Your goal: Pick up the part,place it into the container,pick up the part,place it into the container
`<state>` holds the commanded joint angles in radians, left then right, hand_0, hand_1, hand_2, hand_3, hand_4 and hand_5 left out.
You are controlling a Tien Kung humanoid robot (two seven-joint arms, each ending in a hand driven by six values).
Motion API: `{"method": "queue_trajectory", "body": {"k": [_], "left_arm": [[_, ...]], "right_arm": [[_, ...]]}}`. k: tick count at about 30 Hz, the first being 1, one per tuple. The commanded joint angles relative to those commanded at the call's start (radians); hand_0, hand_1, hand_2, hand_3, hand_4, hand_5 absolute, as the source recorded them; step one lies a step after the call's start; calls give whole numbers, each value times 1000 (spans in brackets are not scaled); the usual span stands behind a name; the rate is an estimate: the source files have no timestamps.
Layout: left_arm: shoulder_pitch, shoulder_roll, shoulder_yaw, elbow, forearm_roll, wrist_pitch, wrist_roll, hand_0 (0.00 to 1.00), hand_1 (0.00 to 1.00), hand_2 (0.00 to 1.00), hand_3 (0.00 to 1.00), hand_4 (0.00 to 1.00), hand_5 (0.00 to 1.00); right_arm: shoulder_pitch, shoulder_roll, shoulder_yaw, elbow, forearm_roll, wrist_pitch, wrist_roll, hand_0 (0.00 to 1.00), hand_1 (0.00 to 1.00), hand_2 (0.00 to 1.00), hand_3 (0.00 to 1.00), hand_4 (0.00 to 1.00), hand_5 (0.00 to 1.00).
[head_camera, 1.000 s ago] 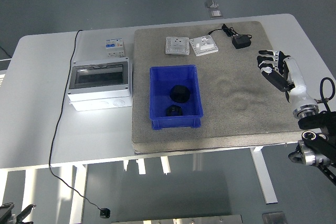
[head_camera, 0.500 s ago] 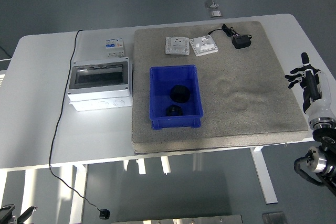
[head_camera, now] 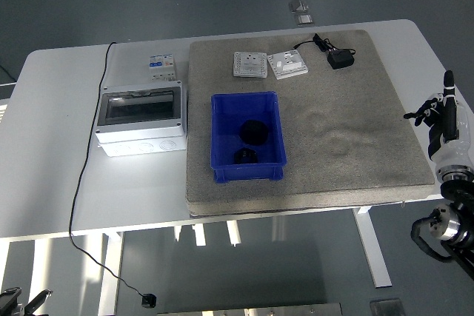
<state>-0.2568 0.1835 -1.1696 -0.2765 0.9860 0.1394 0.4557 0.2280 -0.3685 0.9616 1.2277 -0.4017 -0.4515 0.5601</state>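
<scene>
A blue container (head_camera: 248,137) sits on the grey mat (head_camera: 333,131) near its left side. Two black round parts lie inside it, one (head_camera: 253,132) in the middle and one (head_camera: 244,157) close to the front wall. My right hand (head_camera: 440,112) hangs over the table's right edge, far from the container. Its fingers are spread and hold nothing. The left arm is mostly out of view.
A grey enclosure with a clear lid (head_camera: 141,118) stands left of the mat, with a small breaker (head_camera: 162,66) behind it and a black cable (head_camera: 92,153) running off the front edge. Two white wall sockets (head_camera: 250,64) (head_camera: 287,64) and a black adapter (head_camera: 339,58) lie at the mat's back.
My right hand has pulled back from over the mat's right side to the table's right edge, turning its fingers upward. The container and the parts have not moved.
</scene>
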Motion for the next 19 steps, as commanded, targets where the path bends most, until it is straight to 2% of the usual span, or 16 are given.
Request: {"method": "queue_trajectory", "body": {"k": [8,9,10,19], "left_arm": [[4,-7,1,1,-12,5,-4,668,676,691,769,791,781],[4,-8,1,1,-13,5,-4,668,676,691,769,791,781],[4,-8,1,1,-13,5,-4,669,676,691,770,791,783],[5,-10,-1,1,-11,5,-4,668,676,691,769,790,783]], "right_arm": [[-1,-1,-12,8,138,73,-18,221,68,147,147,998,938],[-1,-1,-11,13,140,78,-21,221,68,147,147,998,938],[-1,-2,-9,20,140,84,-25,179,70,179,235,998,941],[0,-4,-9,53,110,119,-62,170,79,196,262,998,945]]}}
